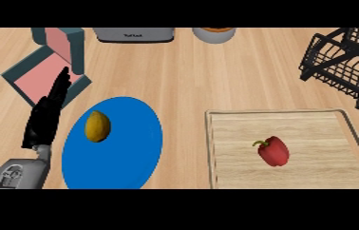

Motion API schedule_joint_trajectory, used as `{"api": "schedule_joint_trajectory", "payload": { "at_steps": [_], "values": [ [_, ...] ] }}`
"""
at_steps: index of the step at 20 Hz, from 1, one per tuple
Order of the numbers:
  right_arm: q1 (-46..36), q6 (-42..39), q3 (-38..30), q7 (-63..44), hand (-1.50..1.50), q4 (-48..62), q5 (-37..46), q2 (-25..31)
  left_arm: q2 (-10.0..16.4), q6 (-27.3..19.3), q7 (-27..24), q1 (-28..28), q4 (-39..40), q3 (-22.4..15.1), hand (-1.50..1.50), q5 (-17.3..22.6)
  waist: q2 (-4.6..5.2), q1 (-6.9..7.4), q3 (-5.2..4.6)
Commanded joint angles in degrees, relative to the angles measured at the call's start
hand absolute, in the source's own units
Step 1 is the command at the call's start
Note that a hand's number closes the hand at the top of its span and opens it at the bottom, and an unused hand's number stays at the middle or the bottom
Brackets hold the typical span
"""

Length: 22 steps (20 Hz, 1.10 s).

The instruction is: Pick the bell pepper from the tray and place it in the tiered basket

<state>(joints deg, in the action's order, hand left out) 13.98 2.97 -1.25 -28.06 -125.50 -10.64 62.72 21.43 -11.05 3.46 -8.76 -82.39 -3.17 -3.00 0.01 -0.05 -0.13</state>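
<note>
Left forearm: the grey forearm [22, 173] comes in at the lower left corner of the head view, just left of the plate's near edge.
Left hand: the black left hand [42, 122] rests at the view's left edge, fingers straight and together, pointing up and away from the robot. It holds nothing, and its fingertips show over the teal and pink object.
Plate: a round, flat blue plate [129, 153] lies on the light wooden counter top [182, 81], just right of the left hand and left of the tray.
On the plate: a yellow-brown oval fruit or vegetable [97, 126] lies on the plate's upper left part. What it is cannot be told.
Tray: a rectangular, pale wooden tray with a thin raised rim [210, 148] sits at the near right, close beside the plate but apart from it.
Bell pepper: the red bell pepper with a short green stem [273, 151] lies on the tray, a little left of its middle, stem towards the left. No hand touches it.
Teal and pink object: an angular teal frame with pink panels [38, 74] stands at the far left.
Basket: the black wire tiered basket [333, 58] stands at the far right, beyond the tray and well apart from the pepper. Only part of it shows.
Far edge: a grey box-shaped appliance [133, 34] and a round grey container with something orange on top [214, 34] show at the counter's back.
</note>
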Motion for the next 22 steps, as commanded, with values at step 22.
{"api": "schedule_joint_trajectory", "payload": {
  "at_steps": [22],
  "values": [
    [-12.3, -10.4, 22.4, -27.9, -1.50, -1.0, 23.6, -17.1, -4.0, 2.1, 0.4, -1.1, 1.2, 2.9, 0.00, -4.4, -0.11, -0.39, 0.13]
  ]
}}
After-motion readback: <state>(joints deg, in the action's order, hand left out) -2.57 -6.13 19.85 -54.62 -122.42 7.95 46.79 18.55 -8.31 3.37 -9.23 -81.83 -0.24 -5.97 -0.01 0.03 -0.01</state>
